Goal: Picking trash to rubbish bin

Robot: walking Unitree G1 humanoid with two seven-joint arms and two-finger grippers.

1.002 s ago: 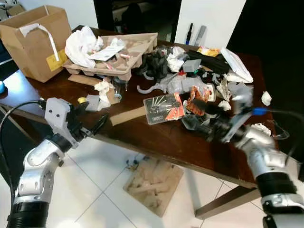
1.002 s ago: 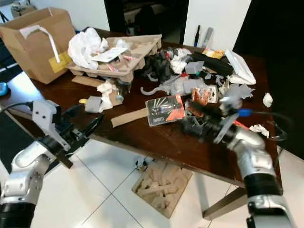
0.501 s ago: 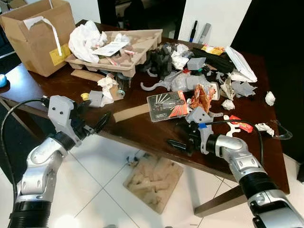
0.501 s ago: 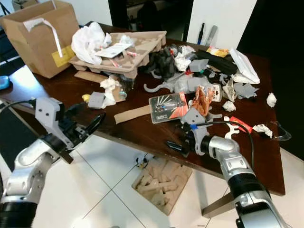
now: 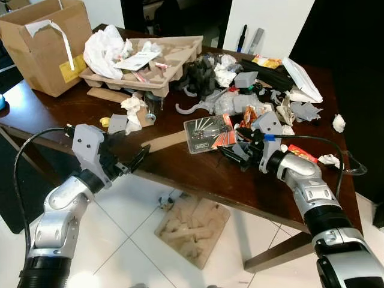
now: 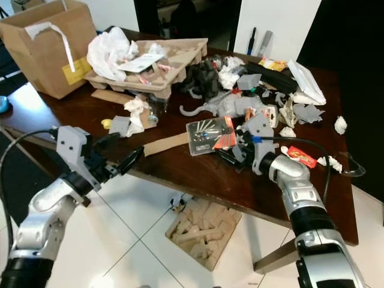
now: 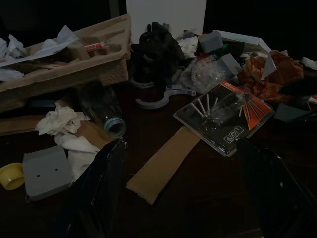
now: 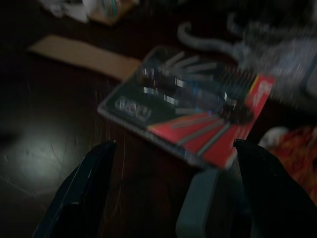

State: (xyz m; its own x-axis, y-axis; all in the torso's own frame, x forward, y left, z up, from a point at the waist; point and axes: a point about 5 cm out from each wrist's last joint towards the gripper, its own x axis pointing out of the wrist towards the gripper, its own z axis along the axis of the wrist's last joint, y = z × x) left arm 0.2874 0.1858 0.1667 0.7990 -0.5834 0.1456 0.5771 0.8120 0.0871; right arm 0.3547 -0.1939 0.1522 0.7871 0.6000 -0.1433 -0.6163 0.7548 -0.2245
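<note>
right wrist view: right gripper (image 8: 171, 193) returned over packet (image 8: 185, 116).

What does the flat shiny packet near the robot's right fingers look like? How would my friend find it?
Start at the dark brown wooden table and look near its front middle. There lies a flat clear plastic blister packet with a black and red card inside, just beside the right gripper. It is the only glossy rectangular pack among crumpled scraps.

A dark brown, glossy wooden bench (image 5: 198, 174) stands on a floor of large white tiles (image 5: 120, 252) with thin dark grout lines. A white wall panel (image 5: 273, 24) rises behind the bench's far edge, bordered on both sides by dark, unlit openings (image 5: 348, 48). A light brown moulded cardboard insert (image 5: 192, 231) lies on the floor under the bench, beside a dark wooden bench leg (image 5: 276, 255).
</note>
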